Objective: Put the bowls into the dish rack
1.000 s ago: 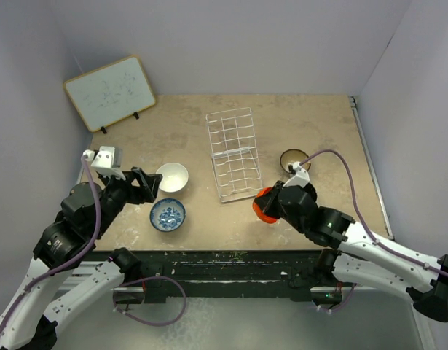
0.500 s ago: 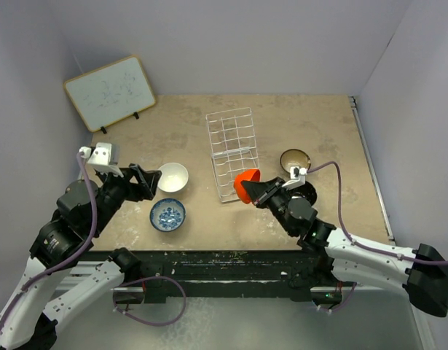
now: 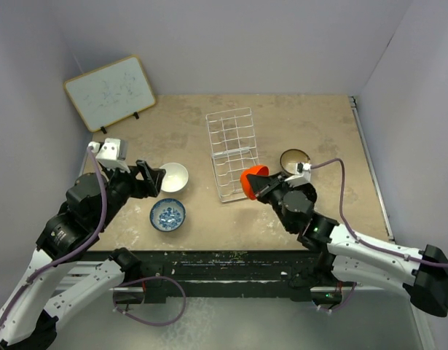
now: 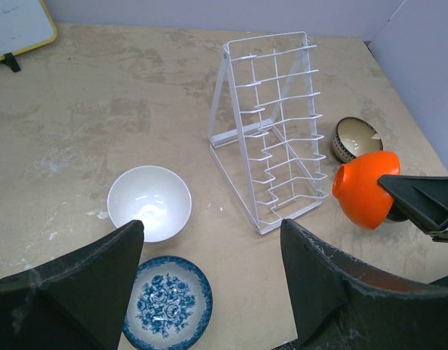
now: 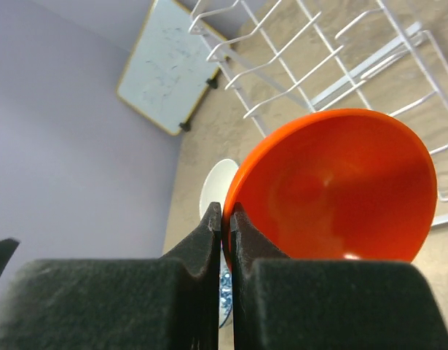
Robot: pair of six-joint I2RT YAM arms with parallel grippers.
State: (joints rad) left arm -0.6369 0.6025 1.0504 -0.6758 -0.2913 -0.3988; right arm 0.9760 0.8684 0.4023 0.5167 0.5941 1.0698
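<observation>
Right end effector [image 3: 258, 187]: fingers closed down onto the rim of the glossy orange-red round bowl [image 3: 250, 179], one inside the rim and one outside. The bowl is off the bench [image 3: 180, 124], tipped up on edge. It hangs just beside the near right corner of the white wire dish rack [image 3: 232, 153]; whether it touches the wire I cannot tell.

Left end effector [image 4: 210, 233]: fingers spread wide, nothing between them. It hangs over the left side of the bench, just left of the plain white round bowl [image 3: 173, 176].

Rack stands mid-bench, long axis running from far edge toward near edge. No bowl sits in it.

White bowl is upright on the bench, left of the rack. The blue-and-white patterned bowl [image 3: 167, 215] is upright nearer the near edge, just beside it but apart.

The bowl with a pale inside and dark brown rim [image 3: 294, 158] sits upright right of the rack, towards the right edge.

A wood-framed whiteboard [image 3: 111, 91] leans at the far left corner.
</observation>
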